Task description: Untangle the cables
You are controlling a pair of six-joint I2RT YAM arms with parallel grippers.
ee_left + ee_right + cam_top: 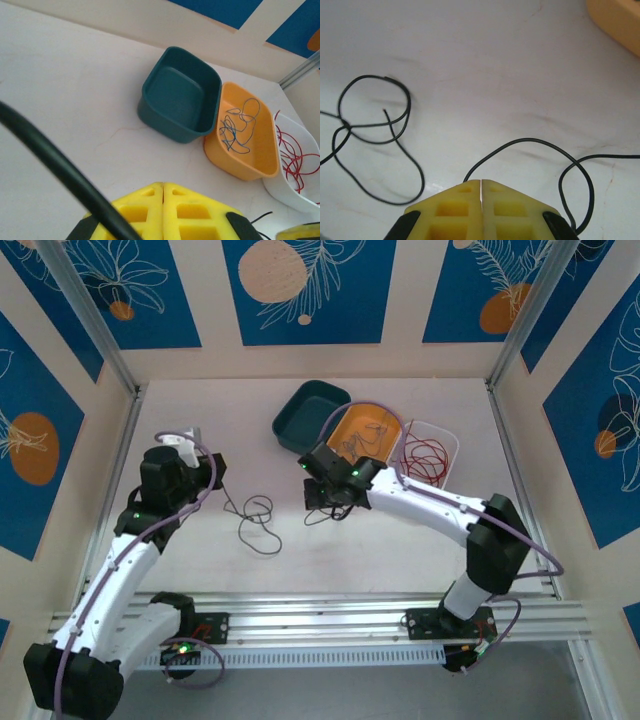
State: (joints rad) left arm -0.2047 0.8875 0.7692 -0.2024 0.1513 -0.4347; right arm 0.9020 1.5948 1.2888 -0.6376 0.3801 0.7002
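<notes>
A thin black cable [258, 525] lies in loose loops on the white table between the arms, with a knot [345, 125] in the right wrist view. My left gripper [220, 476] is shut [163, 184]. One strand rises taut to it and crosses blurred close before its camera as the black cable [55, 160]. My right gripper [314, 498] is shut [481, 181] on the other stretch, which disappears under its left fingertip. A grey-blue cable [237, 125] lies in the orange bin [348, 420]. A red cable [295, 160] lies in the white bin [447, 440].
An empty teal bin [300, 415] stands at the back, touching the orange bin [235, 165], with the white bin [285, 192] to its right. Patterned walls and metal posts close in the table on three sides. An aluminium rail [320, 615] runs along the near edge.
</notes>
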